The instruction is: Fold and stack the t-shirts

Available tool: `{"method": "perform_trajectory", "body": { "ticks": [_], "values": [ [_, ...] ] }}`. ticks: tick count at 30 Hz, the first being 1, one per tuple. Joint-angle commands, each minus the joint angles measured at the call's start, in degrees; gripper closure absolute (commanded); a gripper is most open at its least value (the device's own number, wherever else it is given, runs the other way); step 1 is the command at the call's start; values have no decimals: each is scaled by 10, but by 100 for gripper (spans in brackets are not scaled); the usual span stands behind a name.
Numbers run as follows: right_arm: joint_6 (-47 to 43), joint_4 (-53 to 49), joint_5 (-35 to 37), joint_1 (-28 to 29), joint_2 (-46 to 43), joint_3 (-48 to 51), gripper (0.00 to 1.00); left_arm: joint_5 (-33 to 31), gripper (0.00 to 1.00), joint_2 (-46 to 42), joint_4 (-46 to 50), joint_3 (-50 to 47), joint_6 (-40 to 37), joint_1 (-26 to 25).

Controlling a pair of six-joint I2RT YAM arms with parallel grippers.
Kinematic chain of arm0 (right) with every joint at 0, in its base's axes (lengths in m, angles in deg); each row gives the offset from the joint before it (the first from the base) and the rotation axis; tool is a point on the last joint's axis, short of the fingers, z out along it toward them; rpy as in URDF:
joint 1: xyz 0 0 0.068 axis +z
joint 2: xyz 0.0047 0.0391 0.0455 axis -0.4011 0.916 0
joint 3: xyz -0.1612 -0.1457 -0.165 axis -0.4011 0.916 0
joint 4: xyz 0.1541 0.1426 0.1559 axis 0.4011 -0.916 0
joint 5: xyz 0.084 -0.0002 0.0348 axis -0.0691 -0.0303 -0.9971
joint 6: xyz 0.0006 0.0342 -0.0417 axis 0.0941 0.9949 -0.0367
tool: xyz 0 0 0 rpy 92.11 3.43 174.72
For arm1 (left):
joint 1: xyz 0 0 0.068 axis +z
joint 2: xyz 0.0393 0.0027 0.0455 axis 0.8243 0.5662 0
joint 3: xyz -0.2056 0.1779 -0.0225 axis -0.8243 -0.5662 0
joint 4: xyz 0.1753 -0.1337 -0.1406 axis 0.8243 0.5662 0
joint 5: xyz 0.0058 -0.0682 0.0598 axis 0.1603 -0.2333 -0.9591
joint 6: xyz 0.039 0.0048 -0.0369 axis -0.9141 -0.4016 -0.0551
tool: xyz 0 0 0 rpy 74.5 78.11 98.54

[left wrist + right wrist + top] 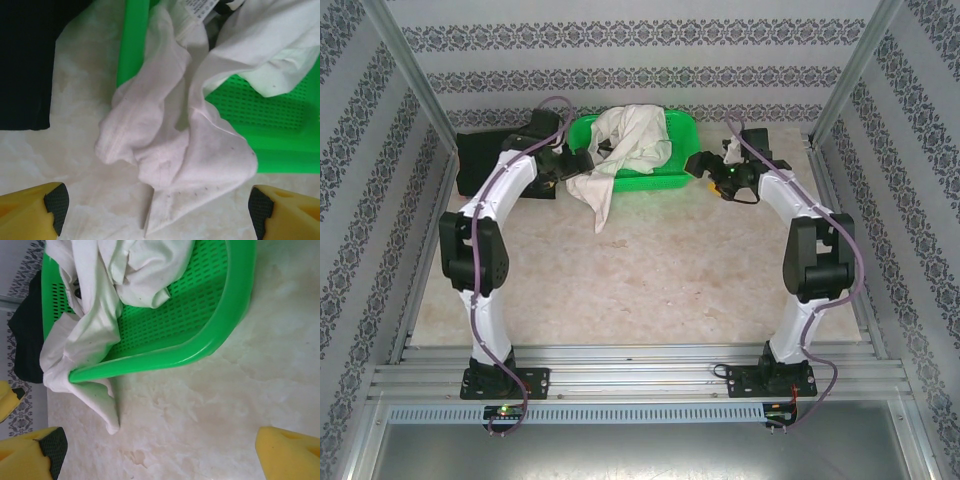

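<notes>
Cream t-shirt draped over the green basket rim; my left gripper and right gripper both stand wide, empty.

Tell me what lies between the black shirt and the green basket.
Bare tabletop, seen in the left wrist view, between the black shirt and the green basket.

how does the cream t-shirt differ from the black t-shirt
The cream cloth t-shirt is pale, faintly specked; the black cloth t-shirt is plain dark. The cream one spills crumpled over the green mesh basket's rim; the black one lies flat on the table beside it. Neither is gripped.
</notes>
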State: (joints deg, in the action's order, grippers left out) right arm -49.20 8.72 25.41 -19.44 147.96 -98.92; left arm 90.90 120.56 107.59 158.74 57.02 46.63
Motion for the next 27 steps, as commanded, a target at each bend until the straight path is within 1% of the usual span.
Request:
{"method": "perform_trajectory", "body": {
  "ticks": [1,7,11,14,18,22,27],
  "values": [
    [9,-14,-13,4,26,-38,4,-21,8,29,40,29,-13,8],
    [11,-24,-13,5,60,-84,4,12,8,72,2,52,-10,15],
    [13,-30,-16,6,80,-103,4,23,10,99,-12,61,-9,16],
    [18,-32,-17,5,94,-113,4,40,13,102,-45,48,-3,16],
    [26,-25,-19,8,111,-121,4,44,24,95,-57,39,-3,16],
    [27,-27,-12,8,129,-133,5,42,40,66,-82,8,-10,20],
    [29,-28,-9,7,143,-144,6,44,61,41,-92,-11,-14,23]
  ]
}}
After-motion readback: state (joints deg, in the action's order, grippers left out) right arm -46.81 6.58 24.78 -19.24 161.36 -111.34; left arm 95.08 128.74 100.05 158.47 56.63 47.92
